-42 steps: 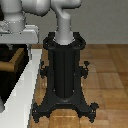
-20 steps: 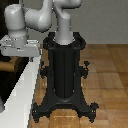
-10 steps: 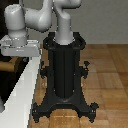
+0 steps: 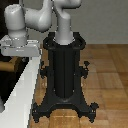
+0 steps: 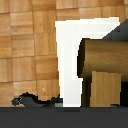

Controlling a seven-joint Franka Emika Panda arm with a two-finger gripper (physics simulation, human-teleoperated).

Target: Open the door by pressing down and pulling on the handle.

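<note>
In the wrist view the tan-brown handle fills the near side: its cylindrical stem [image 5: 102, 55] lies across, with the flat lever bar [image 5: 107, 89] under it. A black patch beside the stem looks like the door [image 5: 120, 31]. The white frame [image 5: 70, 60] stands next to the handle. In the exterior view my gripper [image 4: 20, 50] hangs at the exterior view's left over the white ledge. Its fingers are hidden behind the hand and the ledge, so I cannot tell how the jaws stand or whether they touch the handle. The handle is partly hidden in the exterior view.
My black pedestal [image 4: 64, 70] stands in the middle on the wooden floor [image 4: 110, 75], with spread feet [image 4: 87, 107]. The white ledge [image 4: 22, 95] runs along the exterior view's left. One pedestal foot [image 5: 30, 101] shows in the wrist view.
Since two seconds ago the hand has moved down, by the ledge. Over the last second nothing has visibly moved.
</note>
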